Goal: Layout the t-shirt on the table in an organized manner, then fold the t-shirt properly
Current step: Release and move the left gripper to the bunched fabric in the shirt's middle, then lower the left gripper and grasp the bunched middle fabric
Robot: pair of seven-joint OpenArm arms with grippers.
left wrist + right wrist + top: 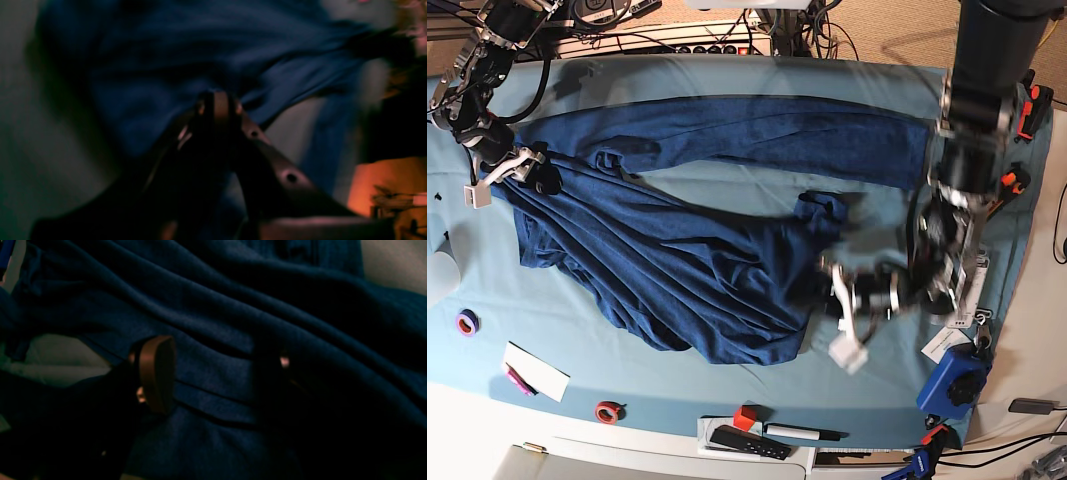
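The dark navy t-shirt lies wrinkled across the teal table, with one long sleeve stretched along the far side. My left gripper is at the shirt's right edge. In the blurred left wrist view its fingertips are pressed together on a pinch of the t-shirt. My right gripper is at the shirt's far-left corner. In the right wrist view its fingers stand wide apart, with folds of the t-shirt between them and the table showing behind.
Along the front edge lie a purple tape ring, a white card, a red ring, a red cube, a black remote and a marker. A blue device sits front right. Cables and a power strip run along the back.
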